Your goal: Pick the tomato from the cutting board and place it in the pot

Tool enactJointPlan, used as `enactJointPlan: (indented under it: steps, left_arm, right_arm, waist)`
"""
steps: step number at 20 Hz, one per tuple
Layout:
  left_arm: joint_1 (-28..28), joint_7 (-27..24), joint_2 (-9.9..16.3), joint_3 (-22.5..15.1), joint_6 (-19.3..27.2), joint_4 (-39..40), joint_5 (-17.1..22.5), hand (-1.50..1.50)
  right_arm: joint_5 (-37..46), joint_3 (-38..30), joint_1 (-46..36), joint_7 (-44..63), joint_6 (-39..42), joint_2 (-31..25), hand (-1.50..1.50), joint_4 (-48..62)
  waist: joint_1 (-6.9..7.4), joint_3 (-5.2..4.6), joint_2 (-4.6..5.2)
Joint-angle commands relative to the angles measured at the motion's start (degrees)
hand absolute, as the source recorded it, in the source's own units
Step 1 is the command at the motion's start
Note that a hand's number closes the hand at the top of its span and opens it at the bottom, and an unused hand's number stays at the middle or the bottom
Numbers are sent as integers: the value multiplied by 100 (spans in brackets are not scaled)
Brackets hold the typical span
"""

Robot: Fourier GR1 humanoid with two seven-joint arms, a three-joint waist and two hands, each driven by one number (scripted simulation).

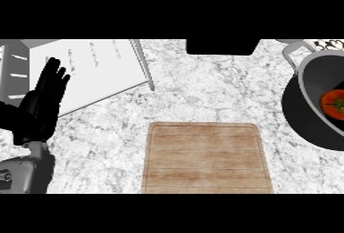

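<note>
The left hand (pixel 42 107) rests at the view's left edge with its fingers straight and pointing up, holding nothing, and the right hand shows in part. Toward the middle, the wooden cutting board (pixel 206 157) lies bare on the marble counter (pixel 201 86). At the right edge, the right hand holds the tomato (pixel 333 103) at the dark pot's opening

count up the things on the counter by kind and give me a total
tomato: 1, held by the right hand at the pot's opening
pot: 1, at the right edge
cutting board: 1, bare wood in the middle
white rack or tray: 1, at the upper left
black object: 1, at the top edge
total: 5
The left hand shows, open and resting at the left edge, and part of the right hand at the pot.
</note>
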Motion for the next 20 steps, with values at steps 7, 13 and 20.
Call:
enactJointPlan:
  steps: [7,13,20]
  left_arm:
    - [98,-222,-41,-23,-173,112,75,0]
    - [10,-101,14,66,-83,106,55,0]
    - [-139,121,-12,13,-54,-23,77,0]
  right_arm:
    - [-388,95,-1031,-441,1437,40,-150,1998]
    - [-1490,-677,-1117,-1048,2205,296,-150,2302]
    - [-2197,-1427,-1548,-1058,3188,-363,-150,3359]
  waist:
    - [90,24,27]
    - [-7,35,0]
    - [39,39,44]
